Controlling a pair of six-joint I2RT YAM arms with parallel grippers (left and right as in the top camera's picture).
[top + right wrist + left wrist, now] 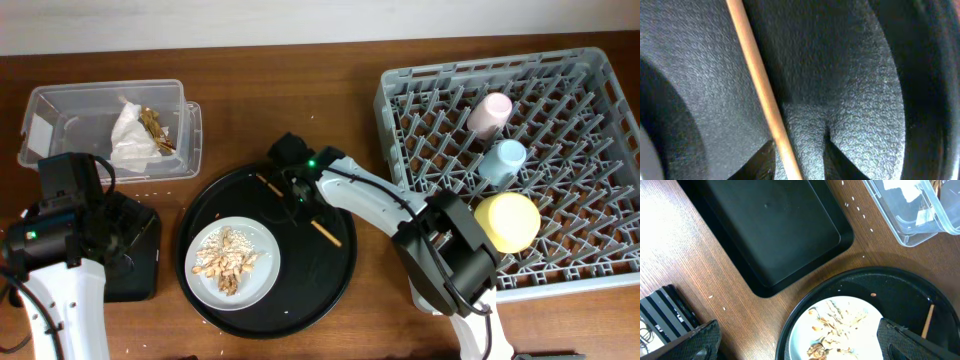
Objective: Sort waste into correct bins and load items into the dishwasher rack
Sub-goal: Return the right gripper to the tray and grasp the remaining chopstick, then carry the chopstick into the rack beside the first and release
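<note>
One wooden chopstick lies on the large round black tray [330,290]. My right gripper [299,192] is down on it, and in the right wrist view its textured pads [827,150] are partly open around the chopstick [760,85]. The pale plate [262,280] holds the beige food scraps [229,260]; both also show in the left wrist view, plate [805,335] and scraps [837,322]. My left gripper [802,345] is open and empty high up, left of the plate. The grey rack [590,280] holds the pink cup [490,113], blue cup [503,161] and yellow bowl [508,221].
The clear tub [60,110] at the back left holds the white napkin [130,135] and brown wrapper [155,125]. The shallow black rectangular tray [770,225] sits left of the round tray, under my left arm [60,235]. Small crumbs dot the wood.
</note>
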